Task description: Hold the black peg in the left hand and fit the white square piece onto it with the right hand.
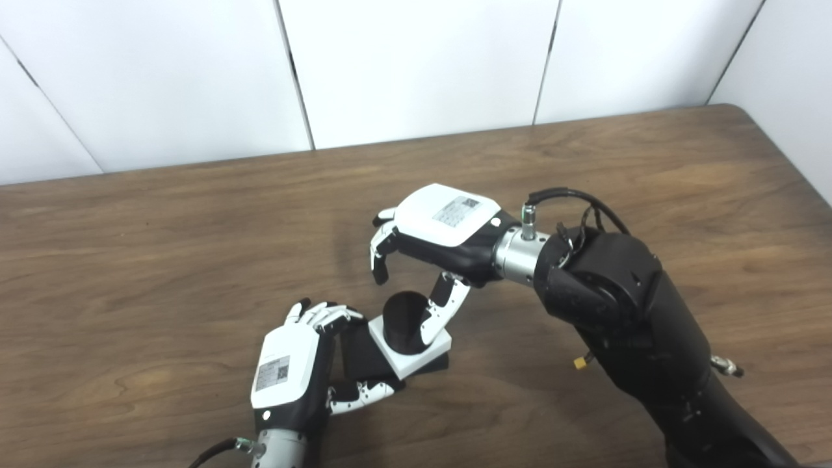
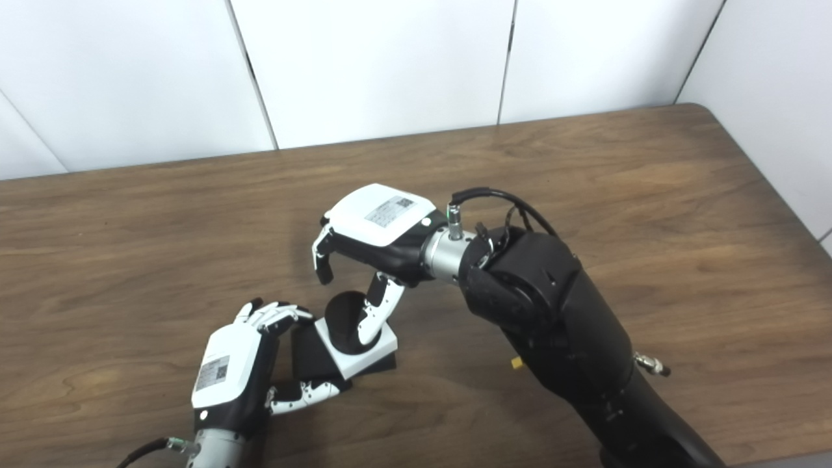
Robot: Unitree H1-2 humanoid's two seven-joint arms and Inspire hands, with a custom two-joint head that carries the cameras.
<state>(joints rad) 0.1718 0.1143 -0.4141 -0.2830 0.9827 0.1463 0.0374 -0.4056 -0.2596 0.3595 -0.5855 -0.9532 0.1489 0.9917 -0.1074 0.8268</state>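
The black peg (image 1: 402, 317) is a short upright cylinder on a flat black base (image 1: 359, 356). My left hand (image 1: 291, 372) is shut on that base and holds it just above the table. The white square piece (image 1: 416, 361) sits around the cylinder, lying on the base and slightly tilted. My right hand (image 1: 437, 229) hovers above it with its fingers curled but apart. Its thumb (image 1: 443, 311) reaches down and touches the peg's right side and the white piece. The same scene shows in the right eye view, with the peg (image 2: 344, 317) and the white piece (image 2: 365, 361).
The brown wooden table (image 1: 650, 169) stretches out on all sides. White wall panels stand behind its far edge and along the right side. My right forearm (image 1: 624, 312) crosses the table's right front part.
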